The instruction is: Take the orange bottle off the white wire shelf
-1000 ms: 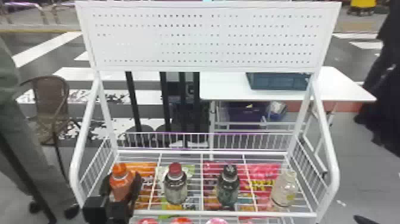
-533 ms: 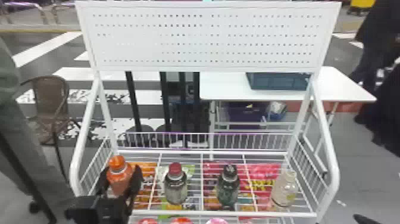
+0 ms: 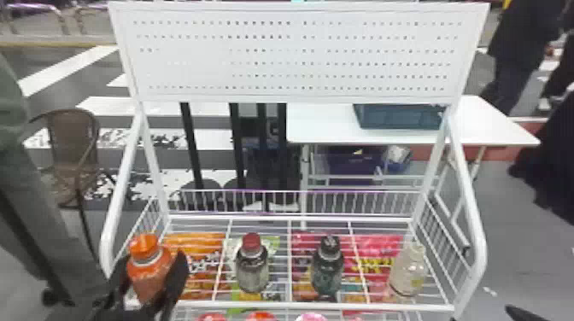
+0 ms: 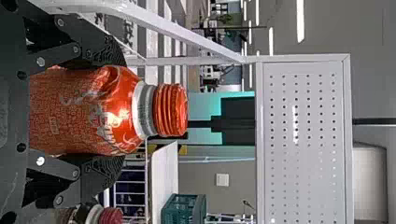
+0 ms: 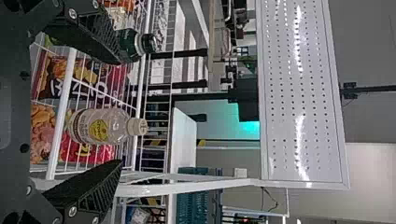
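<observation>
Orange bottle (image 3: 147,273): at the left end of the white wire shelf (image 3: 316,305), roughly upright, in my left claw (image 4: 122,111). Fingers one each side of the body, spread bottle-wide, pads touching; I judge it gripped. Cap (image 4: 172,109) sits free past the fingertips. Makes sense: the body gives the flat pads more to press on, and the left arm suits that end of the shelf. Can't tell if the base is off the wires; my fingers and arm hide it. Right claw (image 5: 120,112): wide open, empty, at the shelf's right end, facing the pale-capped bottle (image 5: 100,127); probably just waiting. Red-capped bottle (image 3: 252,269) stands on the shelf, left of its middle. Next, likely keep drawing the orange bottle back off the shelf's front, toward me and a little left.
</observation>
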Controlling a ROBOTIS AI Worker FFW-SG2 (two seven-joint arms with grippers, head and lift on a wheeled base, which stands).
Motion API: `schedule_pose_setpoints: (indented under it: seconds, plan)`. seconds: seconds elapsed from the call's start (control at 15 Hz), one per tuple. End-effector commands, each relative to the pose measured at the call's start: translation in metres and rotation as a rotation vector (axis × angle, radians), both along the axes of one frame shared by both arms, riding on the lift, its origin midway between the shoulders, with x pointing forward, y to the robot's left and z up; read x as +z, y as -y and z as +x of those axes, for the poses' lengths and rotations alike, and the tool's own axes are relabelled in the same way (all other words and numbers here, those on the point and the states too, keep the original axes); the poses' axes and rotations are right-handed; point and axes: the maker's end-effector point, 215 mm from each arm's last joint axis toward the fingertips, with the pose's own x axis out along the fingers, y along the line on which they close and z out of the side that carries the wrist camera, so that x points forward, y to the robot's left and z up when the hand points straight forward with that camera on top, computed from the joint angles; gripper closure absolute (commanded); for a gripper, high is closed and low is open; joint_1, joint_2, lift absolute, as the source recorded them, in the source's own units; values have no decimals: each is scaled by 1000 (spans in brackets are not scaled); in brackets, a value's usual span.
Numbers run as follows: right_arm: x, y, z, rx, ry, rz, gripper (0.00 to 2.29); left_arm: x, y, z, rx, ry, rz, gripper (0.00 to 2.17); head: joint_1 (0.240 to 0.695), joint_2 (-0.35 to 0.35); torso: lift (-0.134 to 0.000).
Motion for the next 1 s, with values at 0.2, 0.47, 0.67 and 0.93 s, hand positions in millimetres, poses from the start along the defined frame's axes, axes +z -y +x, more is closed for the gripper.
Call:
schedule_pose_setpoints:
  seconds: [0.2,0.47,0.67,0.93]
  plan:
    - [4,-1,5,2,13,2,147,20,7,-51,-17,-3,6,599,499,0,0]
    - [5,-5,5,6,15,9,147,24,14,-64,-19,17,-3,599,499,0,0]
    - [6,-5,5,7,17,9,147,27,15,-64,-19,22,-2,599,499,0,0]
    - [6,-6,4,8,16,10,147,27,13,-64,-16,23,1,599,499,0,0]
